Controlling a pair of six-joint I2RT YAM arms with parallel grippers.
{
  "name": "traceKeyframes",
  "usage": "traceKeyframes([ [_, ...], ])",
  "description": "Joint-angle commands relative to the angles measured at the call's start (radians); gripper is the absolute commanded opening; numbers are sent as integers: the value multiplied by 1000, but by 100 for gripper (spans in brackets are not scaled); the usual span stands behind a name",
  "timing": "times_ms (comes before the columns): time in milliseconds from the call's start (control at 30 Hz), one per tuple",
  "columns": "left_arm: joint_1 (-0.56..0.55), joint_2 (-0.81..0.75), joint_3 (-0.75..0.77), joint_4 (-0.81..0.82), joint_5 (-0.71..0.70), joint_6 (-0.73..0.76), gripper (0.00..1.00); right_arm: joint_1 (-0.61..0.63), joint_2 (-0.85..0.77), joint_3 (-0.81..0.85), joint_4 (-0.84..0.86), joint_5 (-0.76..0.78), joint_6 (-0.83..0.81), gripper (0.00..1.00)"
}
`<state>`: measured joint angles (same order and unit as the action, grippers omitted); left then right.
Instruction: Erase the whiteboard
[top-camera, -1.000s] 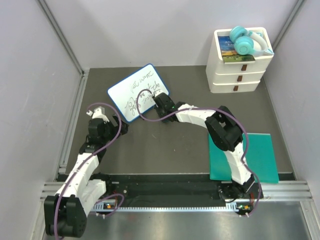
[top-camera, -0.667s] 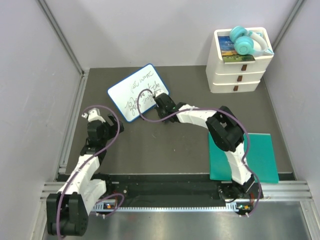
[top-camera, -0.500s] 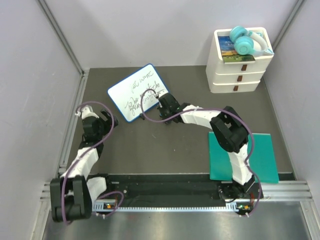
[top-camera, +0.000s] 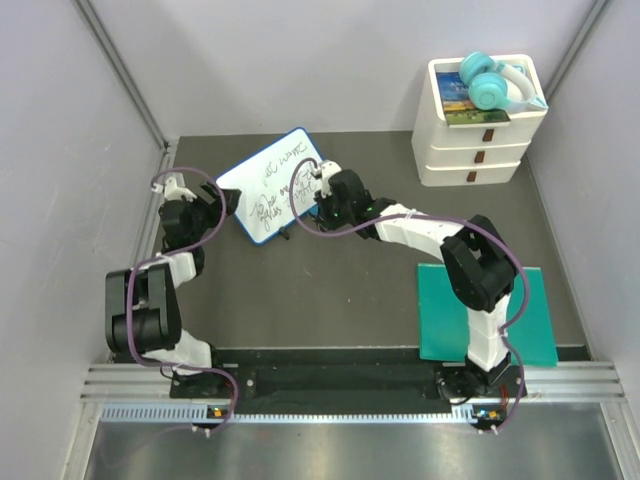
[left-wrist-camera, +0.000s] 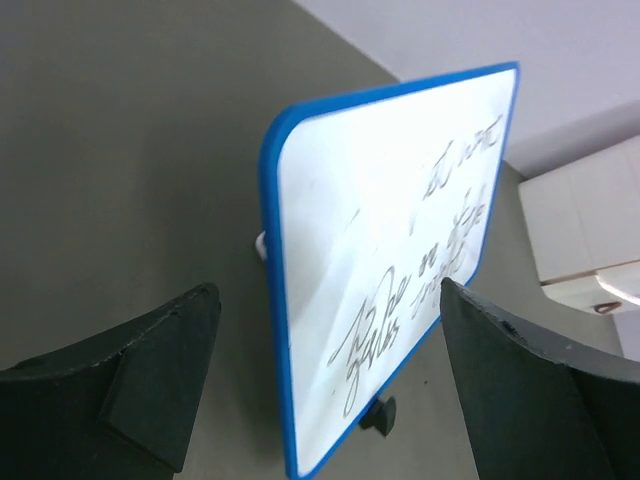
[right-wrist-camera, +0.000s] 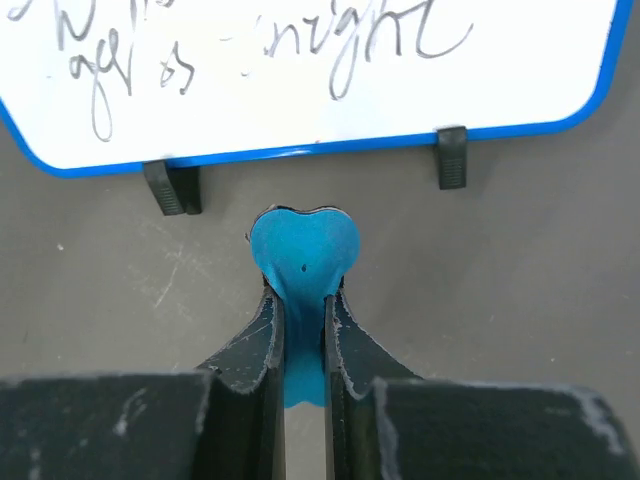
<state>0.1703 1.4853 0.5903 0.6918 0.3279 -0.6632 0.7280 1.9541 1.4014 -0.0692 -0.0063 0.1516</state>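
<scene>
Right claw (right-wrist-camera: 303, 300) is closed tight on a small blue cloth (right-wrist-camera: 303, 245). Both fingers pinch it and the cloth bulges out past the tips. Left claw (left-wrist-camera: 328, 290) is wide open and holds nothing. In its wrist view one finger stands on each side of the near short end of the whiteboard (left-wrist-camera: 400, 200), no contact visible.

Counter (top-camera: 330, 290): dark grey, pale wall panels on three sides. Both arms reach into the far-left part. The right arm stretches across from its base at the near right. The left arm is folded up along the left wall.

Teal mat (top-camera: 530, 300): flat at the near right, well apart from the board. The right arm passes over its middle.

Drawer unit (top-camera: 470, 150): white, three tiers, far right corner. Teal headphones (top-camera: 490, 85) lie on top next to a picture card (top-camera: 460, 100).

Whiteboard sits far left of centre, turned diagonal, between the two claws. Left claw is at its left end, right claw at its near long edge. It has a white face, thin blue rim and rounded corners, and it stands on little black feet (right-wrist-camera: 172, 188). Black scribbled writing (right-wrist-camera: 380, 35) covers the part nearer the right claw. The rest of the face is blank.

Blue cloth is just beside the long edge, between two feet. A strip of bare counter shows between it and the rim, so it is not touching the board. Cannot tell whether the cloth touches the counter.
</scene>
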Motion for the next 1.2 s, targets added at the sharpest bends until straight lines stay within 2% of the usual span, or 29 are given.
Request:
traceKeyframes([
  [0, 8, 94, 95, 218, 126, -16, 92, -7, -17, 44, 62, -64, -17, 0],
  [133, 9, 219, 175, 313, 221, -58, 82, -13, 14, 71, 98, -96, -14, 0],
  [333, 8, 305, 229, 356, 260, -70, 73, -32, 45, 87, 134, -132, 6, 0],
  [367, 8, 308, 230, 359, 263, -69, 66, -33, 48, 88, 137, -132, 6, 0],
  [467, 9, 302, 210, 379, 247, -76, 56, -38, 68, 96, 155, -135, 12, 0],
  [500, 9, 296, 203, 382, 229, -76, 47, -38, 72, 99, 155, -138, 17, 0],
  [600, 11, 277, 192, 355, 230, -59, 35, -38, 89, 105, 180, -139, 28, 0],
  [700, 9, 274, 207, 319, 253, -44, 25, -38, 101, 102, 226, -127, 29, 0],
  [767, 8, 274, 206, 318, 253, -36, 22, -38, 109, 93, 274, -121, 28, 0],
  [933, 8, 277, 210, 253, 266, 19, 0, -38, 129, 76, 373, -83, 11, 0],
  [1033, 6, 277, 203, 238, 270, 60, 0, -38, 146, 73, 439, -52, -1, 0],
  [1167, 6, 276, 165, 242, 270, 108, 0, -42, 201, 132, 445, -26, -17, 0],
])
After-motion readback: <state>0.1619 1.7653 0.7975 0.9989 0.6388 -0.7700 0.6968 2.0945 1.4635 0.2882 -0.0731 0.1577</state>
